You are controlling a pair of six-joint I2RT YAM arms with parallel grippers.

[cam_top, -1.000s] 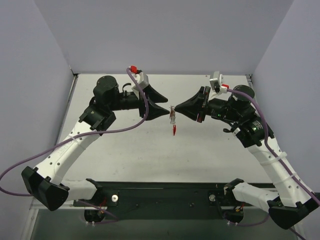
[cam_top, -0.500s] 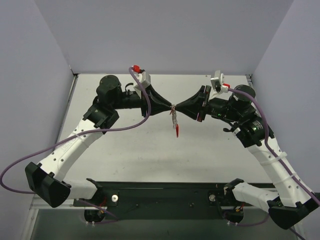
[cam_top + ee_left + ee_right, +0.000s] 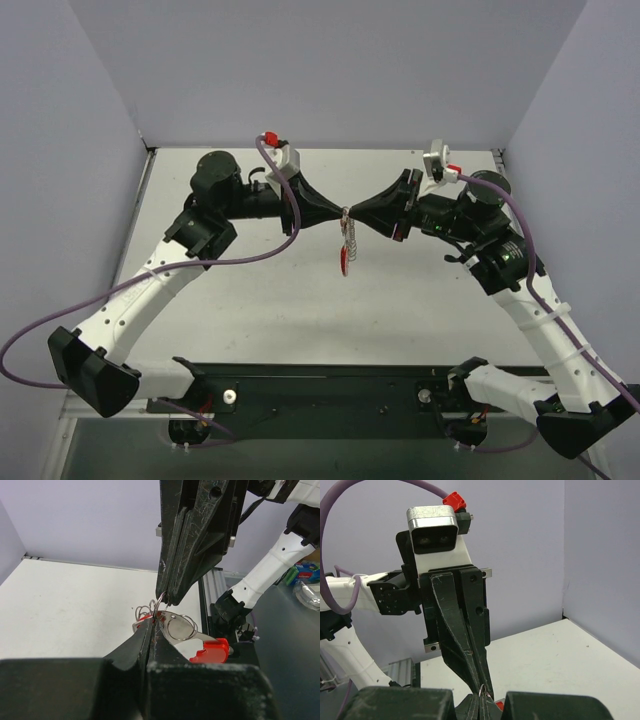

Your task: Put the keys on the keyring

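Overhead, two black grippers meet tip to tip above the white worktop (image 3: 300, 300), midway between its left and right edges and nearer its far edge. One small silver metal key with a red oblong plastic tag (image 3: 192, 636) hangs below the left gripper (image 3: 337, 214), whose fingers are clenched on a wire loop. One keyring (image 3: 144, 613) sits beside it, showing as thin silver wire loops with a sliver of red; how many keys it carries cannot be told. The right gripper (image 3: 353, 214) comes down from above in the left wrist view, its fingers pressed together on one wire loop. The bunch hangs below both tips, off the worktop.
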